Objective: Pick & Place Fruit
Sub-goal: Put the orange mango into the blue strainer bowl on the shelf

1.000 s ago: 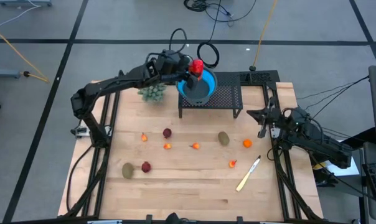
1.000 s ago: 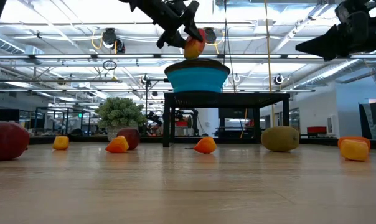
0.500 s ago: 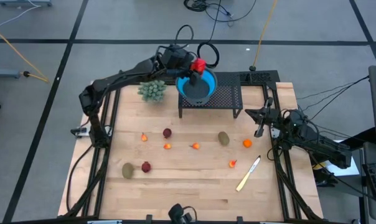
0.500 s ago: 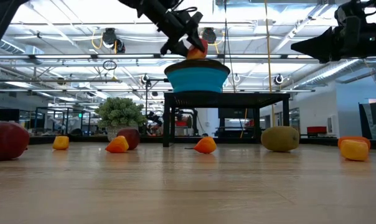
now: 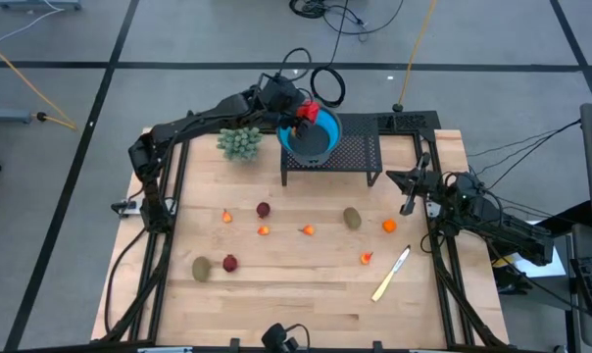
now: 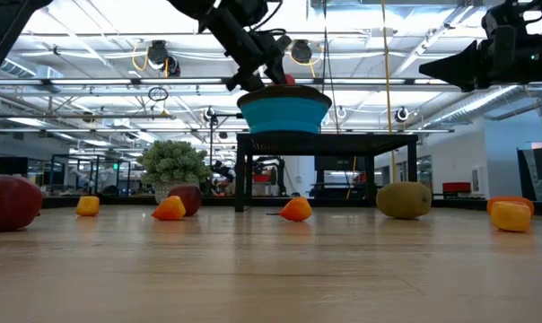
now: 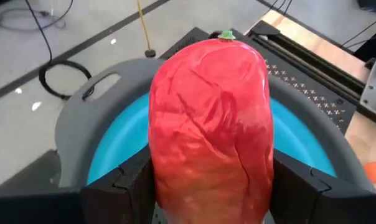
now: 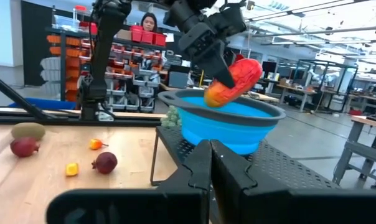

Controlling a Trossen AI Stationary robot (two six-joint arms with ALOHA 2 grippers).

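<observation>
The fruit in hand is a red-yellow oblong (image 7: 210, 130), held by my left gripper (image 5: 304, 110) over the blue bowl (image 5: 316, 139). The bowl stands on a black mesh stand (image 5: 355, 155) at the table's far middle. In the low view only the oblong's top (image 6: 289, 80) shows above the bowl's rim. Brown-olive ovals (image 5: 352, 217), dark red balls (image 5: 264, 209) and tiny orange bits (image 5: 307, 230) lie on the table. My right gripper (image 8: 210, 168) is shut on nothing at the right edge (image 5: 414, 186). My left gripper pinches the oblong's two long sides (image 7: 160, 180) between its two fingers (image 7: 129, 183), close to the orange end. The fingers slant down from the table's left and lie along the fruit. The fruit (image 8: 235, 79) sits tilted, red end higher, over the bowl's opening.
A green bushy plant (image 5: 240, 143) stands left of the stand. A pale knife (image 5: 390, 275) lies near the right front. Bare wood stretches along the near edge (image 5: 296, 314). A person shows in the room beyond (image 8: 149, 22).
My left gripper has tipped downward and sunk toward the bowl, still holding the oblong. In the low view the fruit was well above the rim; now only its top shows over it.
</observation>
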